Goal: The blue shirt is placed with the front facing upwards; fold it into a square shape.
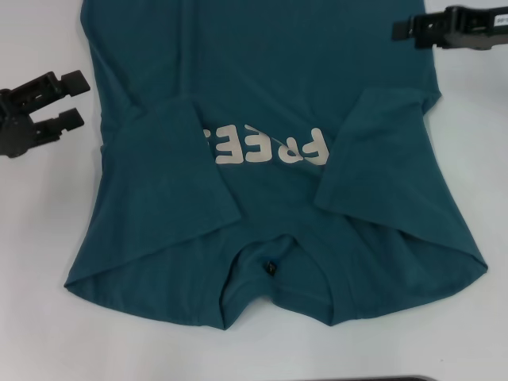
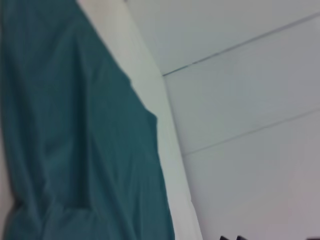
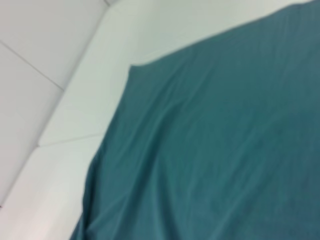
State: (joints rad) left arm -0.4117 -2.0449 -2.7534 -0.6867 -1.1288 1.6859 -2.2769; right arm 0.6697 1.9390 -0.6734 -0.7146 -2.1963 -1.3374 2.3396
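The blue shirt (image 1: 262, 71) lies flat on the white table (image 1: 40, 238), its collar (image 1: 274, 266) toward me. Both sides are folded inward: one flap (image 1: 167, 175) on the left, one flap (image 1: 381, 159) on the right. They partly cover the off-white letters (image 1: 270, 147). My left gripper (image 1: 78, 99) is open and empty, just off the shirt's left edge. My right gripper (image 1: 401, 30) hovers at the far right, beside the shirt's right edge. The shirt also shows in the left wrist view (image 2: 75, 140) and the right wrist view (image 3: 225, 140).
The white table's edge (image 2: 165, 125) shows beside the shirt in the left wrist view, and bare table (image 3: 75, 100) in the right wrist view. A pale tiled floor (image 2: 250, 100) lies beyond the table. A dark strip (image 1: 413, 379) sits at the near edge.
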